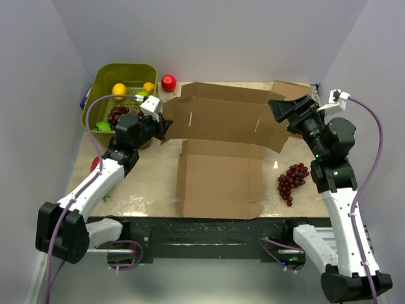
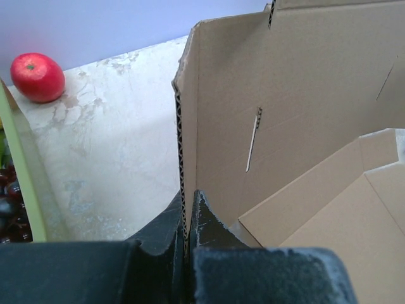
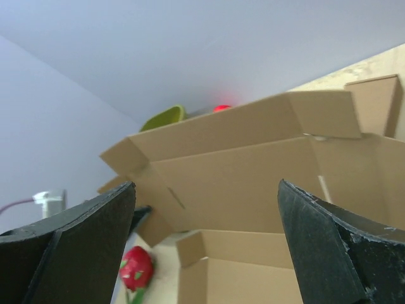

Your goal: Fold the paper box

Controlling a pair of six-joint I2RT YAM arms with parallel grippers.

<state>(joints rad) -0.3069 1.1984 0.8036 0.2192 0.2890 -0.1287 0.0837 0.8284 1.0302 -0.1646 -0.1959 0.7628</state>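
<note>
In the middle of the table, the paper box point(image 1: 218, 171) is sitting half opened. Its front panel lies flat near the arm bases, and the back panel with the slots is tipped up on edge behind it. The left gripper point(image 2: 185, 206) has its fingers squeezed onto the left edge of that raised panel; in the wrist view you can see the corrugated edge running right down between them. The right gripper point(image 3: 205, 187) is spread wide with nothing in it, up by the right end of the raised panel, and I can't tell if it's actually touching the cardboard. Other stuff: a green bin point(image 1: 101, 79) with fruit in the back-left corner, a red apple point(image 1: 168, 82) just beside it, a bunch of dark grapes point(image 1: 292, 180) on the table right of the box, and a smaller brown box point(image 1: 292, 88) behind the right gripper.
</note>
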